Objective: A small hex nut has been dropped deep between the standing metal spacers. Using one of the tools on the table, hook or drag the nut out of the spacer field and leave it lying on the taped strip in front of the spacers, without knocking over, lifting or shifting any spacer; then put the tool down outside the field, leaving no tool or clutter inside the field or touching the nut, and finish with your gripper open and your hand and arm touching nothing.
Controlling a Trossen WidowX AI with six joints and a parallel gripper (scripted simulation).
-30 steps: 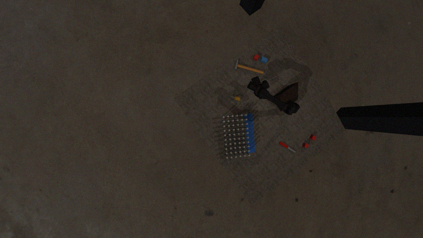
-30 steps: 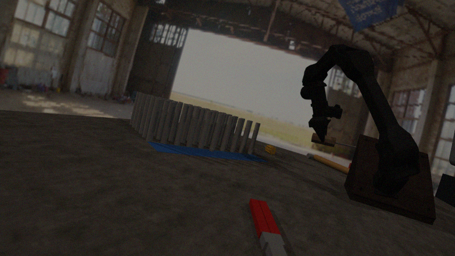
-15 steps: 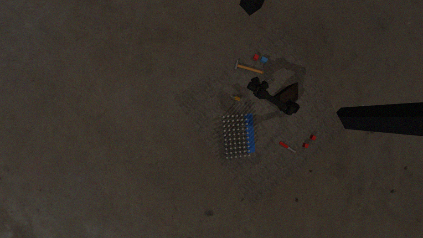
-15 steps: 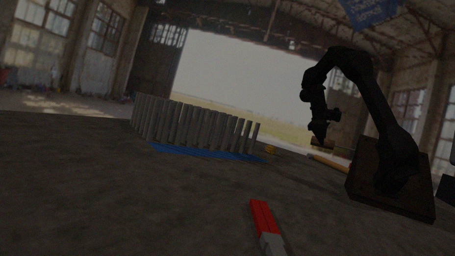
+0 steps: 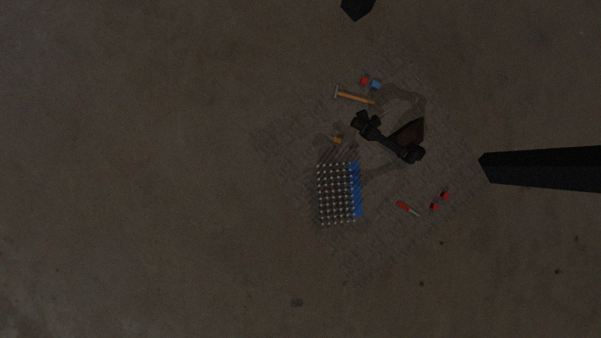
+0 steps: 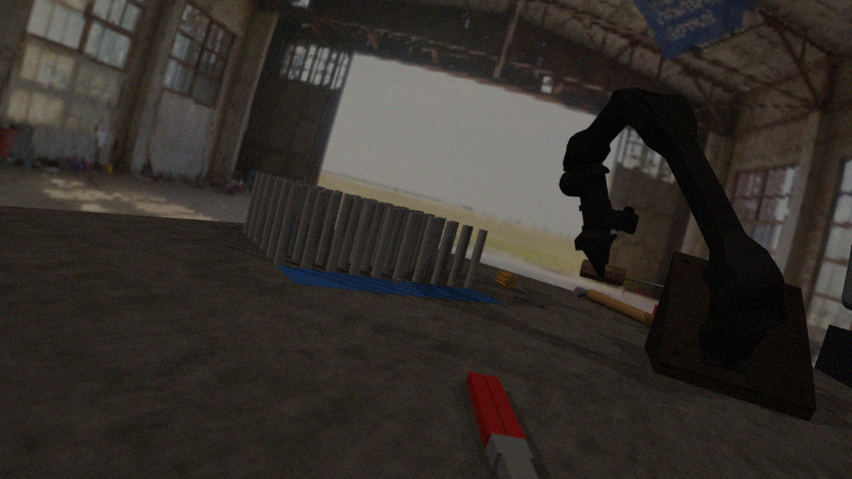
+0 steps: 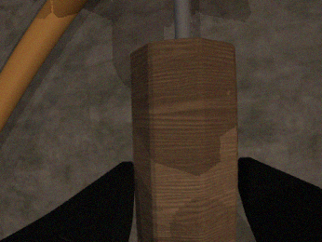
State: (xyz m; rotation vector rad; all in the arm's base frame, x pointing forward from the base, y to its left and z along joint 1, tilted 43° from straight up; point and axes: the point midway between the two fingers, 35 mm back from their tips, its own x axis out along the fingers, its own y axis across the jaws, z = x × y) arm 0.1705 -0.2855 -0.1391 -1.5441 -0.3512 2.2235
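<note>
My gripper is shut on the wooden handle of a tool with a thin metal rod. It holds the tool roughly level and low over the table beside the hammer, away from the spacer field; whether the tool touches the table cannot be told. The rod points toward the robot's base side. The metal spacers stand upright in rows. The blue taped strip lies along their front. The hex nut cannot be made out.
A hammer lies near my hand, with a red cube and a blue cube beyond. A small yellow-handled tool lies near the spacers. A red-handled tool lies near two red cubes.
</note>
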